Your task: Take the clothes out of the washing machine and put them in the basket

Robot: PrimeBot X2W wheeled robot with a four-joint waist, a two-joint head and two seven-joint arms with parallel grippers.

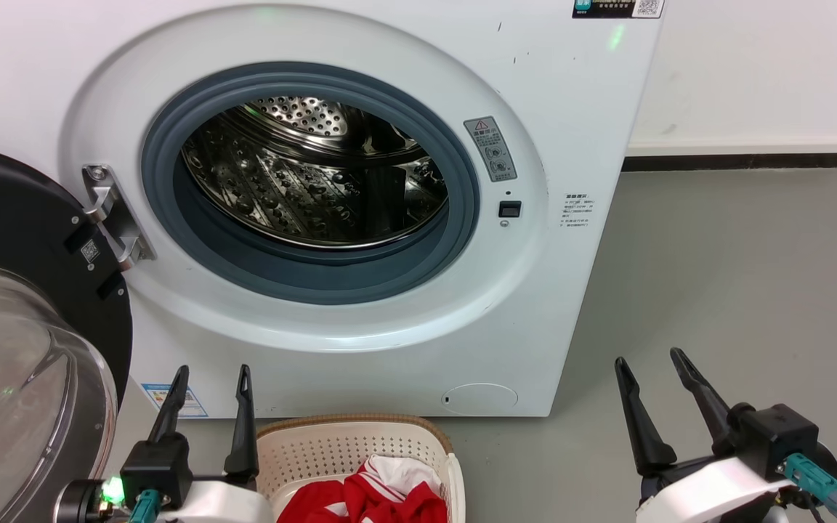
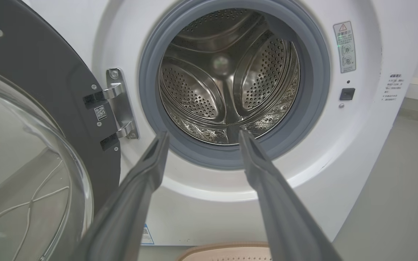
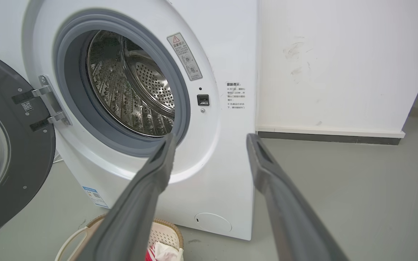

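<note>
Left gripper and right gripper gape empty; clothes in basket cut off below

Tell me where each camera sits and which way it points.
Head view: on the robot's head, facing forward and down at the washing machine, the basket of red clothes below it; both arms' open jaws at the bottom corners.
Left wrist view: on the left wrist, facing along its open jaws into the steel drum.
Right wrist view: on the right wrist, facing along its open jaws at the machine's right side and wall.
All three share the open door and porthole.
</note>
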